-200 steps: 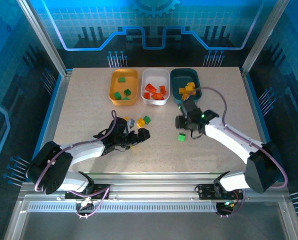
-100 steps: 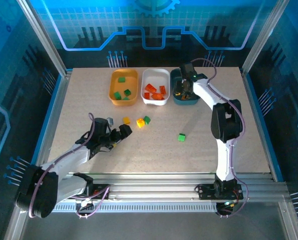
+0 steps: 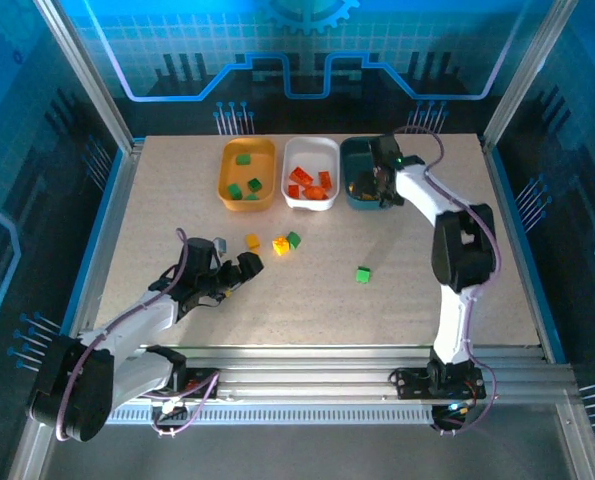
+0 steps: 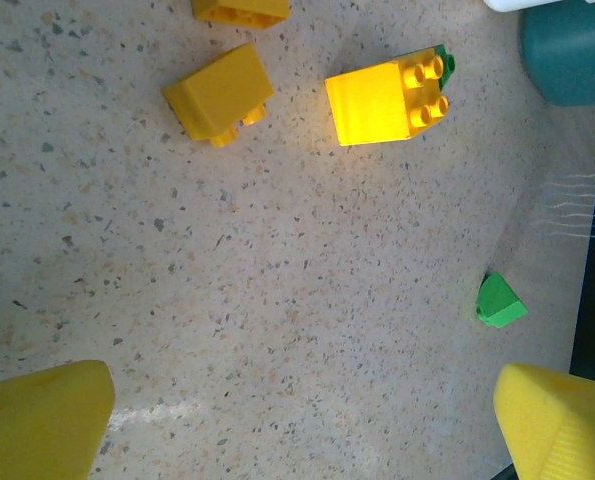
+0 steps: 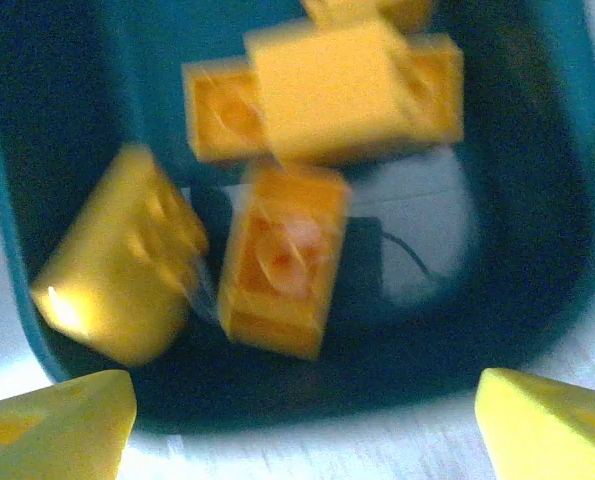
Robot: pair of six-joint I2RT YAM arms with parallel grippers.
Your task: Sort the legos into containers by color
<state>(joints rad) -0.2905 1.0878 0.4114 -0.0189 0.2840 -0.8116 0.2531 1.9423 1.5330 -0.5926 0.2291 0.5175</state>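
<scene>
Three trays stand in a row at the back: the orange-yellow tray (image 3: pixel 227 160) with green legos, the white tray (image 3: pixel 291 160) with red-orange ones, and the dark teal tray (image 3: pixel 354 153) with yellow ones. My right gripper (image 3: pixel 375 190) hovers open over the teal tray (image 5: pixel 537 200), above several yellow legos (image 5: pixel 282 260). Loose on the table lie three yellow legos (image 3: pixel 252 241) (image 3: pixel 280 245) and two green ones (image 3: pixel 293 239) (image 3: pixel 362 274). My left gripper (image 3: pixel 245 266) stands open, near-left of them, holding nothing. Its wrist view shows the yellow legos (image 4: pixel 222 97) (image 4: pixel 387 100) and a green lego (image 4: pixel 500 300).
The speckled table (image 3: pixel 177 210) has open room on its left and right sides. Metal frame posts stand at the back corners and a rail (image 3: pixel 307 385) runs along the near edge. The right arm (image 3: pixel 457 250) stretches over the table's right half.
My right gripper went from the table's middle to the teal tray, then shifted slightly right. My left gripper drew back left from the loose legos, then held still.
</scene>
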